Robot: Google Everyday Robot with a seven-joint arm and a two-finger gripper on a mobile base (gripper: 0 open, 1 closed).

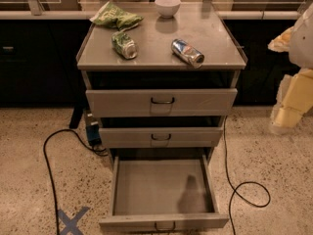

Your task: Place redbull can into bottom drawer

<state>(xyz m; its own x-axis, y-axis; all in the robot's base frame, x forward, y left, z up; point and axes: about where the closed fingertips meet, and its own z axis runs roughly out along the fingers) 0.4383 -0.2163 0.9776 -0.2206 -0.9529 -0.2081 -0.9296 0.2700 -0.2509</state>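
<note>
The redbull can (188, 52) lies on its side on the right part of the cabinet top, its shiny end toward the front right. The bottom drawer (146, 186) is pulled out wide and its flat grey floor is bare, with a dark shadow at its right. My gripper (287, 112) shows as pale cream parts at the right edge of the view, level with the upper drawers. It is well to the right of the cabinet and apart from the can.
A green can (124, 45) lies on the cabinet top (156, 58) left of the redbull can. A green chip bag (116, 17) and a white bowl (167, 6) sit farther back. The two upper drawers (161, 102) are nearly shut. Black cables (49, 151) run over the floor on both sides.
</note>
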